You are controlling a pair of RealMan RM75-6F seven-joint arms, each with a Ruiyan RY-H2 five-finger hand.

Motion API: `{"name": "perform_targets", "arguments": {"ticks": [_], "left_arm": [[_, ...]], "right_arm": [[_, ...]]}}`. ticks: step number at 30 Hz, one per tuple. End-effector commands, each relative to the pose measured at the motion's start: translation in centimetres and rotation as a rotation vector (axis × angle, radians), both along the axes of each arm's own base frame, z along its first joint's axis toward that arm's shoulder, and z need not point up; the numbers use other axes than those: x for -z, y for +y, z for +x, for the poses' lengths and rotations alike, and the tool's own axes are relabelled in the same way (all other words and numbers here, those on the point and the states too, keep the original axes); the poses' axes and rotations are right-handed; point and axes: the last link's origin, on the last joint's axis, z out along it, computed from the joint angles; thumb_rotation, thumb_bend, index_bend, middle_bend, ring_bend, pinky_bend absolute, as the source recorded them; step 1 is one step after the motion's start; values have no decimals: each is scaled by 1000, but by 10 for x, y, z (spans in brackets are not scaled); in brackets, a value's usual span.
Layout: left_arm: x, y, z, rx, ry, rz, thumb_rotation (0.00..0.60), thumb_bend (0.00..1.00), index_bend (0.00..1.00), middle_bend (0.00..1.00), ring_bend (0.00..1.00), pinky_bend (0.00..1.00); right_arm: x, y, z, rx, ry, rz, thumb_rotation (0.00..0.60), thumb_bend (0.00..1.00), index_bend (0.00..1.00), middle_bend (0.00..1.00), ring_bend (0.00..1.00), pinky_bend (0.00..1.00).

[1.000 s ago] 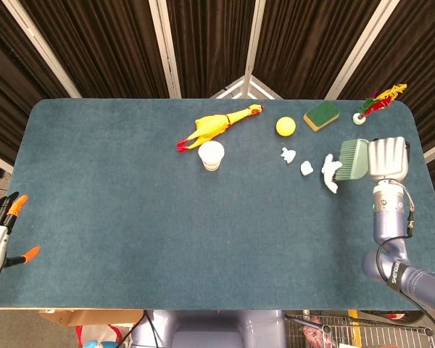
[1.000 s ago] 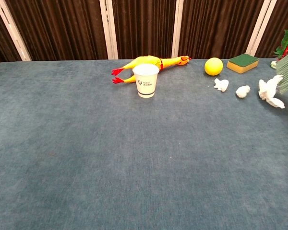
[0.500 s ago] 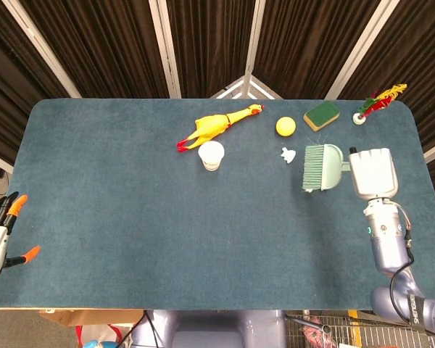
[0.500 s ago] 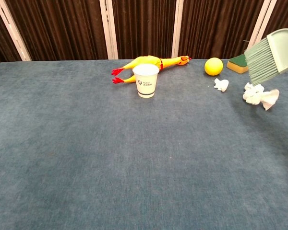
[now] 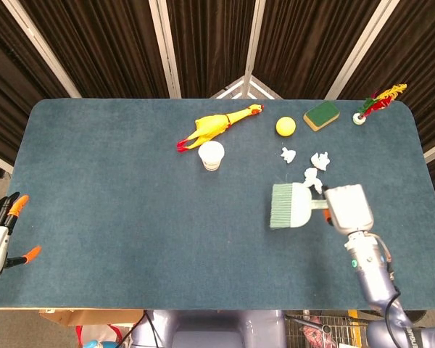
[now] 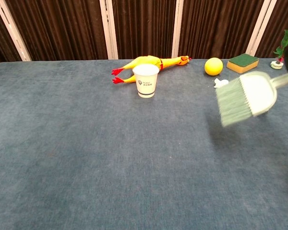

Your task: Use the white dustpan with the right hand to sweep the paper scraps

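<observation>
Dustpan (image 5: 291, 205) (really a pale green brush-type head with bristles, on a short handle) is gripped by the right hand (image 5: 346, 209), out over the table's right half, roughly midway between the far and near edges. In the chest view it looks lifted clear of the cloth, bristles pointing down and to the left, with a shadow under it, so I'd say it isn't touching the table at this point.

Paper scraps: one small piece (image 5: 288, 154) sits just on the near side of the yellow ball (image 5: 286, 126), another (image 5: 320, 159) lies a bit right of that, and a third (image 5: 312, 176) is right beside the back of the brush head. All three are on the far side of the tool.

My read on the step: mid-sweep, in the air between strokes. The next move calls for bringing the bristles back beyond the scraps toward the far edge, lowering them to the cloth and dragging the pieces together. Careful not to knock the ball or the green sponge (image 5: 321, 115) near the far edge.

Left hand (image 5: 0, 235) rests off the near left corner, fingers apart, holding nothing.

Paper cup (image 5: 212, 155) and rubber chicken (image 5: 216, 126) sit well off to the left.
</observation>
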Motion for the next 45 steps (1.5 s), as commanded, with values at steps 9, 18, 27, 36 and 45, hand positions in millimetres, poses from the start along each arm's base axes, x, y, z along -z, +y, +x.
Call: {"name": "perform_targets", "arguments": {"ticks": [9, 18, 27, 36, 45], "left_arm": [[-2, -1, -1, 9, 4, 14, 600, 9, 0, 0, 0, 0], [-3, -1, -2, 18, 18, 15, 600, 9, 0, 0, 0, 0], [-2, -3, -2, 21, 36, 11, 600, 9, 0, 0, 0, 0], [-1, -3, -2, 18, 43, 12, 600, 9, 0, 0, 0, 0], [-3, -6, -2, 45, 118, 33, 600, 10, 0, 0, 0, 0]], "right_arm": [[77, 20, -9, 111, -138, 126, 600, 625, 669, 953, 931, 824], [78, 27, -33, 135, 122, 90, 600, 376, 43, 287, 291, 257], [53, 42, -52, 182, 209, 60, 600, 354, 0, 7, 27, 137], [-6, 61, -78, 186, 172, -48, 600, 353, 0, 0, 0, 89], [-54, 90, -102, 30, -6, -197, 600, 343, 0, 0, 0, 22]]}}
